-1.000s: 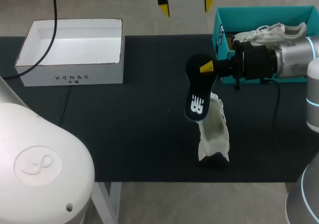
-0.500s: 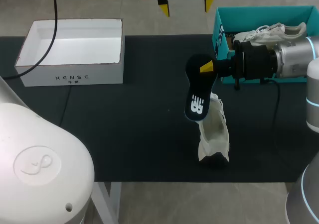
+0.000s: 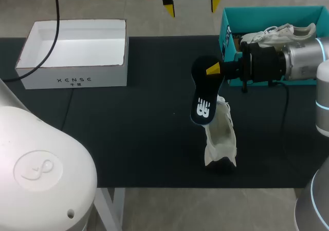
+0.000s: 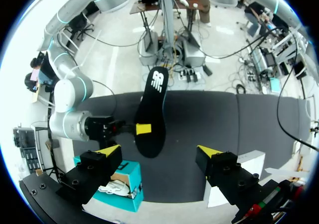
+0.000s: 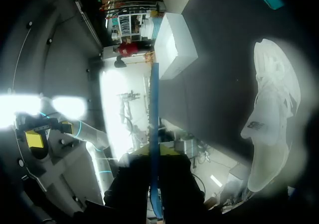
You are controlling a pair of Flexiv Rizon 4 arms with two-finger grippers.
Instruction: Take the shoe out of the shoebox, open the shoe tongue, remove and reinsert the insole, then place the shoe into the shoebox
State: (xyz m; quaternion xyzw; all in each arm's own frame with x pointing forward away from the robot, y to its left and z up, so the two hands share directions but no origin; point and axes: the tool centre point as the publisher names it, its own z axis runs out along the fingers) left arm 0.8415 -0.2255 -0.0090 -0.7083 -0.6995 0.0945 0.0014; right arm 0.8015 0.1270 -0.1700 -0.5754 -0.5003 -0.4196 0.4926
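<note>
My right gripper [image 3: 213, 69] is shut on the toe end of a black insole [image 3: 203, 98] that hangs above the table, logo side up. The white shoe [image 3: 221, 136] lies on the black mat just below it, opening upward. The teal shoebox [image 3: 227, 33] stands at the back right, with a second white shoe [image 3: 280, 32] inside. From the right wrist view the insole [image 5: 155, 109] shows edge-on between the shut fingers of my right gripper [image 5: 155, 157], with the shoe [image 5: 271, 112] beside it. My left gripper [image 3: 192, 5] hangs open high over the back edge, looking down on the insole [image 4: 152, 112]; nothing is between its fingertips [image 4: 108, 151].
A white open box [image 3: 77, 74] stands at the back left of the black mat [image 3: 128, 138]. It also shows in the left wrist view as the white box [image 4: 249, 163], opposite the teal shoebox [image 4: 127, 184].
</note>
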